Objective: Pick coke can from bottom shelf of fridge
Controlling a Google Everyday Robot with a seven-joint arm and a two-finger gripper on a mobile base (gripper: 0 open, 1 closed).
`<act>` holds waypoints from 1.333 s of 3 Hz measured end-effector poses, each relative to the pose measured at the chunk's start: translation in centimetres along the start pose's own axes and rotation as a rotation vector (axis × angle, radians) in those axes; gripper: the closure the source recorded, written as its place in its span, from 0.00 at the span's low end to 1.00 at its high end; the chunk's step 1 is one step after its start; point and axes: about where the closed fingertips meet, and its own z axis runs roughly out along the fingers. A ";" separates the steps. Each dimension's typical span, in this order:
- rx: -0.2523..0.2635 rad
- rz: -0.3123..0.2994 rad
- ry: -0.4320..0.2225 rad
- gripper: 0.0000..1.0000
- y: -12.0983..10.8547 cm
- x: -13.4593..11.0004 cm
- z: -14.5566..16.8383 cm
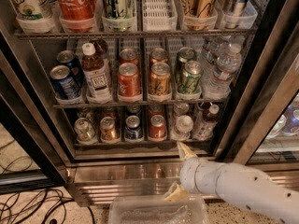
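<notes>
The coke can [157, 127], small and red with a silver lid, stands at the front of the bottom shelf [140, 143] of the fridge [140, 171], fourth lane from the left. A dark blue can [133, 128] is on its left and a clear bottle [183, 124] on its right. My gripper [181, 171] is in front of the fridge's steel base, below and to the right of the coke can. It is open and empty, with one beige fingertip [185, 150] pointing up at the shelf's front rail and the other fingertip [175, 193] low.
The middle shelf [140, 101] holds cans, a tea bottle [96, 78] and water bottles [223, 69]. A tall Coca-Cola can [76, 3] stands on the top rack. A clear plastic bin [159, 210] lies under my arm. Cables [28, 204] lie on the floor at left. The door frame [264, 97] slants at right.
</notes>
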 end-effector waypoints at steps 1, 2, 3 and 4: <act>0.106 0.093 -0.099 0.00 -0.2 -0.1 1.7; 0.218 0.153 -0.212 0.00 -1.6 -0.6 3.1; 0.312 0.204 -0.290 0.00 -3.0 -1.0 3.9; 0.386 0.281 -0.321 0.00 -3.7 -1.3 4.5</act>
